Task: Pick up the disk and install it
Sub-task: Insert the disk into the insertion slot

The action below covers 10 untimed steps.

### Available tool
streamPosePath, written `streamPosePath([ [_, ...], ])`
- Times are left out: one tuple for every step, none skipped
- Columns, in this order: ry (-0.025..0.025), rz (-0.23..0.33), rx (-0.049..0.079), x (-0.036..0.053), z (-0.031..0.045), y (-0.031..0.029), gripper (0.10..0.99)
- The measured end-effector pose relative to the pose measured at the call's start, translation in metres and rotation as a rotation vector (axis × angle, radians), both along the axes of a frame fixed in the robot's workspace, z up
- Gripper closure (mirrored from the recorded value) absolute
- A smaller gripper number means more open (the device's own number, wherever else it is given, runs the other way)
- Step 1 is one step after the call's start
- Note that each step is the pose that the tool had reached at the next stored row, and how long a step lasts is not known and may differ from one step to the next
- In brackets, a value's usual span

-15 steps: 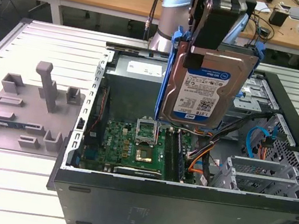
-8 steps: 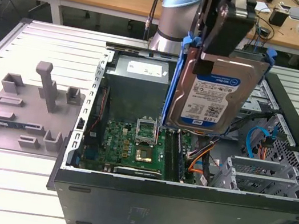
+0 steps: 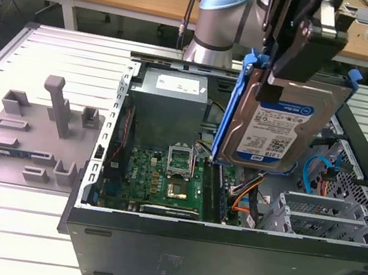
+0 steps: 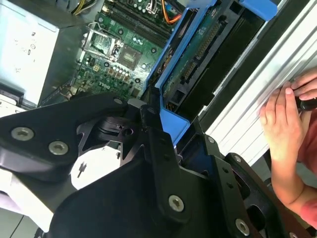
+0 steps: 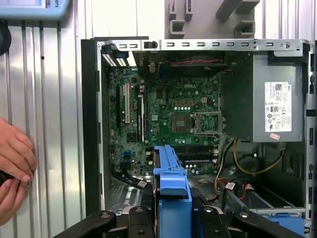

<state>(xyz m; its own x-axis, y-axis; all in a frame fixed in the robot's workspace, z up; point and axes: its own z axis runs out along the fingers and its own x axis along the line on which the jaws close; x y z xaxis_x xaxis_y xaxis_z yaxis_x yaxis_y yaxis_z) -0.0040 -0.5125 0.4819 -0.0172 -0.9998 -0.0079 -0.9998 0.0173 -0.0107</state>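
Silver disk [image 3: 254, 113], label [image 3: 278, 134] in exterior view

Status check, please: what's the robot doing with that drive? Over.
Gripper shut on the disk. Disk held above open computer case. Person's hand on table beside case.

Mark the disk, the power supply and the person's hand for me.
disk [image 3: 278, 129]: exterior view, on its white-and-blue label.
power supply [image 5: 277, 106]: first wrist view, on its white sticker.
hand [image 5: 14, 151]: first wrist view, on its middle.

In the exterior view's upper middle the arm [image 3: 218, 22] holds its gripper [image 3: 278, 88] pointing down, fingers [image 3: 270, 93] clamped on the upright disk [image 3: 277, 136]
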Motion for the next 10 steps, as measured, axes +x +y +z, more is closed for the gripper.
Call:
streamPosePath([
  [0.0028,0.0,0.001,0.0041,0.0,-0.0014,0.718],
  [0.0039,0.0,0.001,0.0075,-0.0001,-0.0028,0.718],
  [0.0047,0.0,0.001,0.0111,0.0,-0.004,0.718],
  [0.0052,0.0,0.001,0.0141,0.0,-0.0049,0.718],
  [0.0056,0.0,0.001,0.0175,0.0,-0.006,0.718],
  [0.0058,0.0,0.001,0.0224,-0.0001,-0.0075,0.718],
  [0.0058,0.0,0.001,0.027,0.0,-0.0086,0.718],
  [0.0058,0.0,0.001,0.0307,0.0,-0.0095,0.718],
  [0.0058,0.0,0.001,0.0326,0.0,-0.0099,0.718],
  [0.0058,0.0,0.001,0.0343,0.0,-0.0104,0.718],
])
